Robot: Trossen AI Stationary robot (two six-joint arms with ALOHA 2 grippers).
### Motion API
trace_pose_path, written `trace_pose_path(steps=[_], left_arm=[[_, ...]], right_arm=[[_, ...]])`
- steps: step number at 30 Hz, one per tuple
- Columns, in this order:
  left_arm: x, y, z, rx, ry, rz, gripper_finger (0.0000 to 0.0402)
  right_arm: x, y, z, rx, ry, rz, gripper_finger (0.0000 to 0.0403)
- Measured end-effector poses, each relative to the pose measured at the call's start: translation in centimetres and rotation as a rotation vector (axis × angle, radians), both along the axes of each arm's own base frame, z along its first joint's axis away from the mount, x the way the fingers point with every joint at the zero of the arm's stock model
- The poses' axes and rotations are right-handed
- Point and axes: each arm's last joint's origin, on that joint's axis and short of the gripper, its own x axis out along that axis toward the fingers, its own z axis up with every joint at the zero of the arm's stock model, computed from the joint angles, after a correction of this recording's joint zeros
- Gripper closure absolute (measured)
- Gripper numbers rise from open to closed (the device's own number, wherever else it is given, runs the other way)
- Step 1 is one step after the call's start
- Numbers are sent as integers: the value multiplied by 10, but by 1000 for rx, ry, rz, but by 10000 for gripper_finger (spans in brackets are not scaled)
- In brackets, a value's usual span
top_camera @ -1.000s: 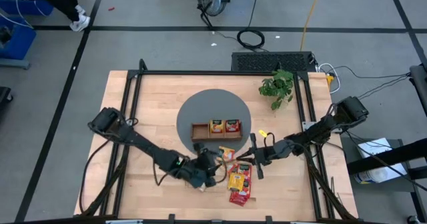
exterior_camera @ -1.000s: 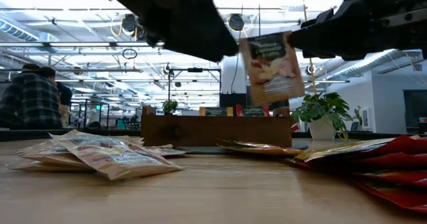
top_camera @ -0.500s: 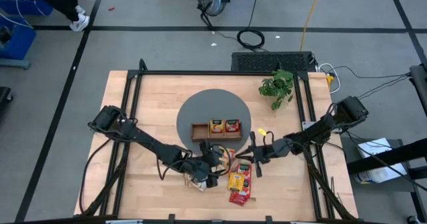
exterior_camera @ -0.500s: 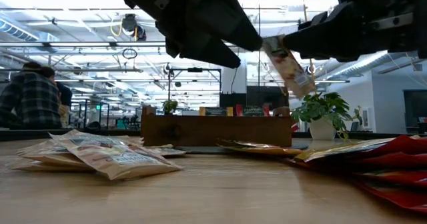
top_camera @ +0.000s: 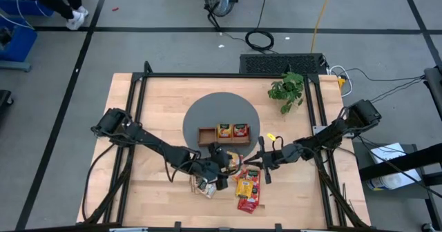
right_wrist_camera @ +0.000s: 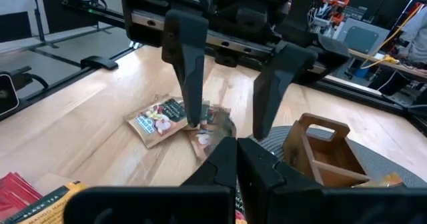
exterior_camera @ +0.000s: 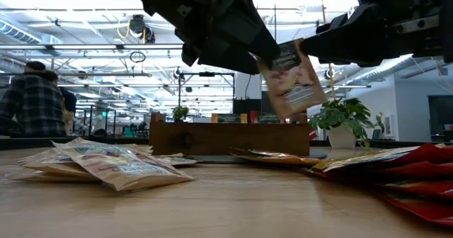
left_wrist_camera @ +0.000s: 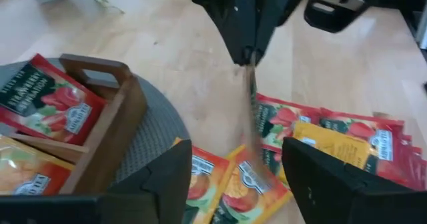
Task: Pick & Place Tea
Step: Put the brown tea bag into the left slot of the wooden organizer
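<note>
My right gripper (top_camera: 251,161) is shut on one pale tan tea sachet (exterior_camera: 291,78) with a dark label, which hangs in the air near the table's front middle. My left gripper (left_wrist_camera: 237,177) is open and faces it. Its two fingers (right_wrist_camera: 192,71) stand one on either side of the hanging sachet (left_wrist_camera: 252,117). The brown wooden tray (top_camera: 224,133) sits on a round grey mat (top_camera: 207,111), with an orange and a red sachet standing in its compartments. More tan sachets (exterior_camera: 106,163) and orange and red ones (top_camera: 247,187) lie flat on the table. My right gripper pinches the sachet's top edge (left_wrist_camera: 251,64) between its two shut fingers, coming in level from the table's right. The sachet hangs tilted below the fingers, clear of the table. My left gripper: I cannot tell whether either finger touches the sachet.
A small potted plant (top_camera: 286,90) stands at the far right of the table. A black frame (top_camera: 138,121) runs along the table's sides. People (exterior_camera: 32,103) are in the room beyond the far edge.
My left gripper has moved toward the table's right, up to the hanging sachet, and its fingers now stand on either side of it. The sachet has swung below my right gripper's fingers, from face-on to edge-on and back to a tilted face-on.
</note>
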Motion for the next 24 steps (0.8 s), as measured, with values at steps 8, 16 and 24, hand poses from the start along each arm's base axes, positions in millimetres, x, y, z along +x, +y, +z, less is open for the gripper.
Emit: trace_pose_path(steps=[8,16,24], left_arm=[[3,8,0,7,5,3,259],[3,8,0,31,13,-27,392],[1,2,0,86,9,-27,398]], right_arm=[[0,0,0,1,-2,0,403],[0,0,0,1,-2,0,403],[0,0,1,80,-2,-8,386]])
